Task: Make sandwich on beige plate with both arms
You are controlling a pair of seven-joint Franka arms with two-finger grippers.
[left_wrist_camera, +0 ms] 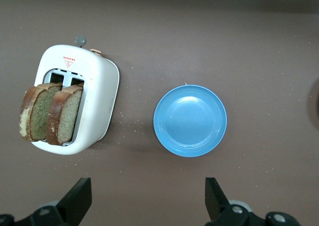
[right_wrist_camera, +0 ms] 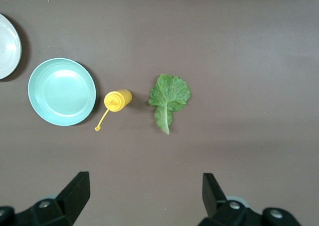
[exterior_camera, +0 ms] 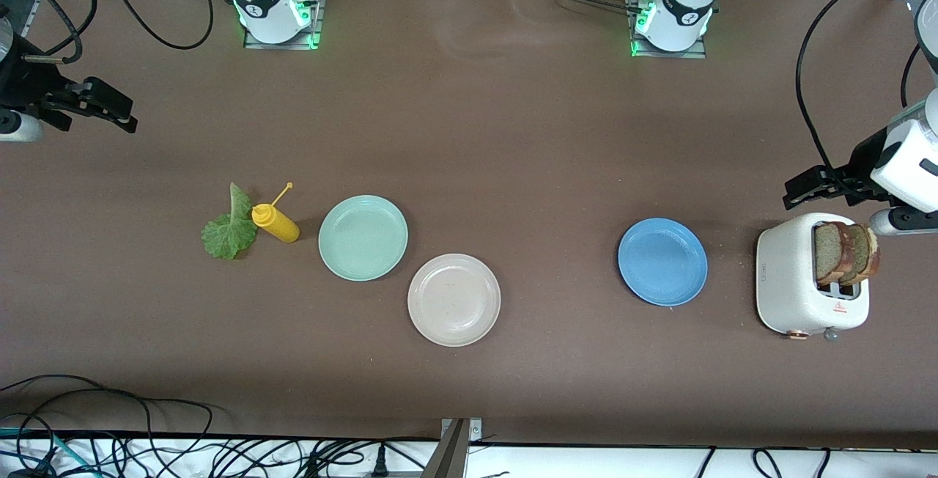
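Observation:
The beige plate lies bare near the table's middle, its edge also showing in the right wrist view. Two brown-crusted bread slices stand in a white toaster at the left arm's end. A green lettuce leaf lies flat on the table toward the right arm's end. My left gripper hangs open and holds nothing, over the table beside the toaster. My right gripper hangs open, holding nothing, over bare table at the right arm's end.
A yellow squeeze bottle stands upright between the leaf and a mint green plate. A blue plate sits between the beige plate and the toaster. Cables run along the table's front edge.

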